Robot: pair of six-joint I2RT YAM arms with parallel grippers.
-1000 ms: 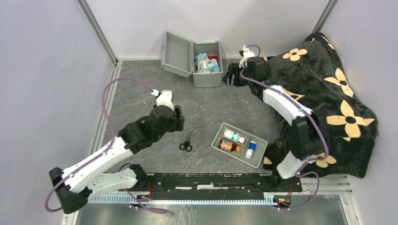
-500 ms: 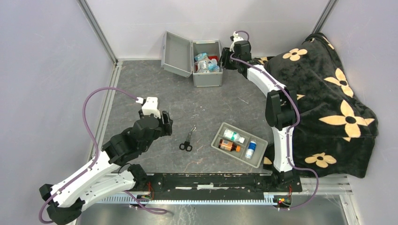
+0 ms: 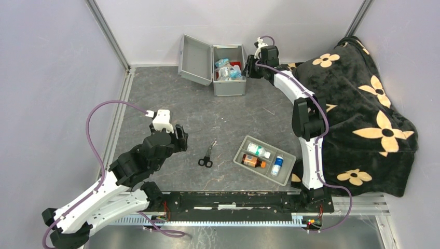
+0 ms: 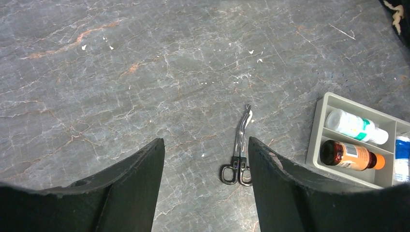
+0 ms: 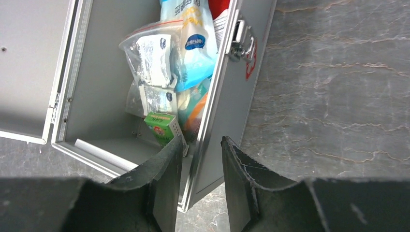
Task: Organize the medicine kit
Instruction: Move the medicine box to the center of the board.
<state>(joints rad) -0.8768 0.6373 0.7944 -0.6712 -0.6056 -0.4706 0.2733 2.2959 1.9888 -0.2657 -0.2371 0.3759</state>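
The medicine kit stands at the back of the table with its lid swung open to the left. Packets and a green box fill it. My right gripper hangs over the kit's latch-side wall. It is open, one finger inside the case and the other outside, with a narrow gap on either side of the wall. My left gripper hovers open above the bare table, and the scissors lie just inside its right finger.
Scissors lie mid-table. To their right, a grey divided tray holds a white bottle, a brown bottle and a small blue-and-white item. A black flowered blanket covers the right side. Metal rails run along the left wall.
My right arm came down to the kit's latch-side wall, and its jaws narrowed. My left arm drew back toward the near left.
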